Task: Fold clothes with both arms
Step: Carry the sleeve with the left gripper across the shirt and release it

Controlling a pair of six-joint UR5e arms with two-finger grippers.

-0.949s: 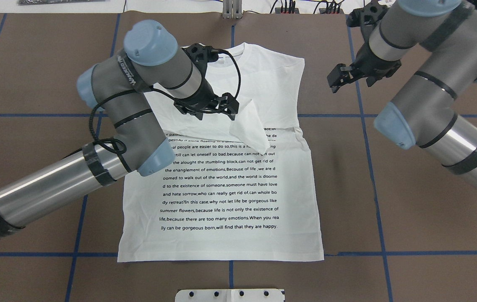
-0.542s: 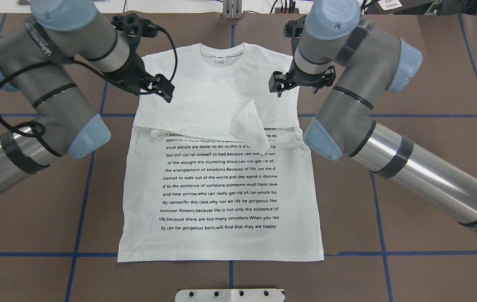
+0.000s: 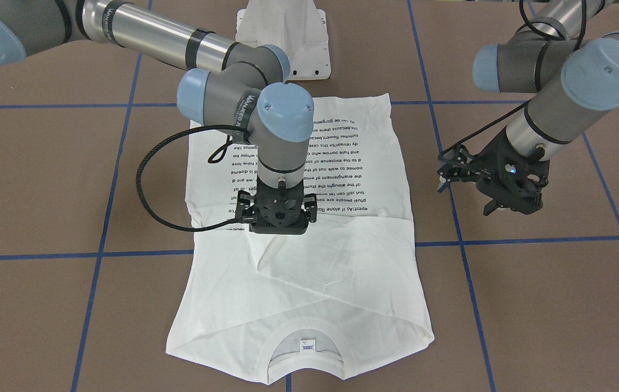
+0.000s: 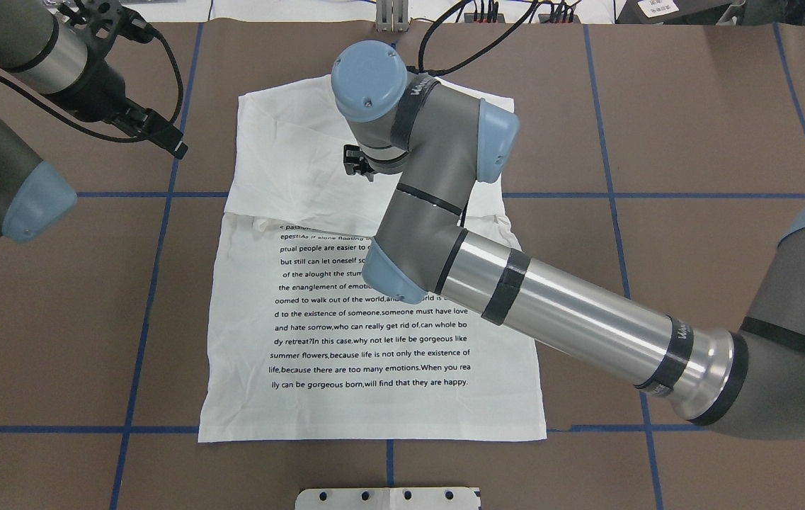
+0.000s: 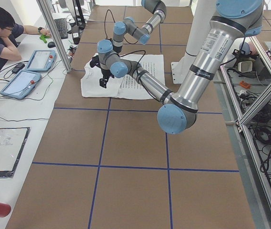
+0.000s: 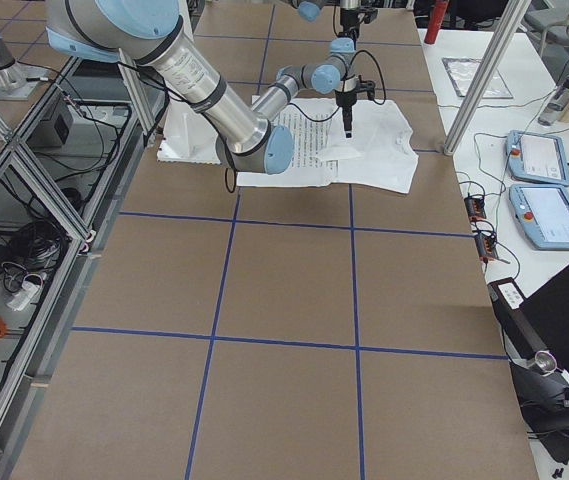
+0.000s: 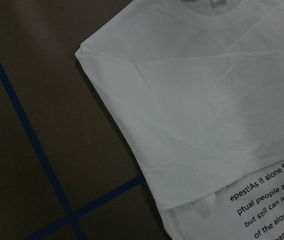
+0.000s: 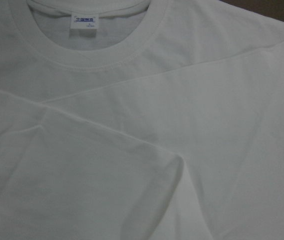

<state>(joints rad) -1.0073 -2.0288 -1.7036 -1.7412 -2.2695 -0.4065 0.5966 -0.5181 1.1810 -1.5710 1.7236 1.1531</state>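
A white short-sleeved T-shirt printed with black text [image 4: 374, 340] lies flat, print up, in the middle of a brown desk gridded with blue tape [image 4: 692, 142]. Its collar end is away from the robot, and both sleeves are laid across the chest, so the garment makes 1 narrow rectangle, a shape that suits folding along its length. The grey-silver right arm [image 4: 572, 319] reaches over it and points its black hand [image 3: 279, 218] straight down at the crossed sleeves, close to where the print begins, apparently to deal with the loose cuff there. Its fingers are apart. The left arm's hand [image 4: 161, 134] hangs over bare desk beside the shirt's shoulder, clear of the cloth, its 2 fingers likewise apart. By this evidence the sleeves are in and the body fold is not yet begun.
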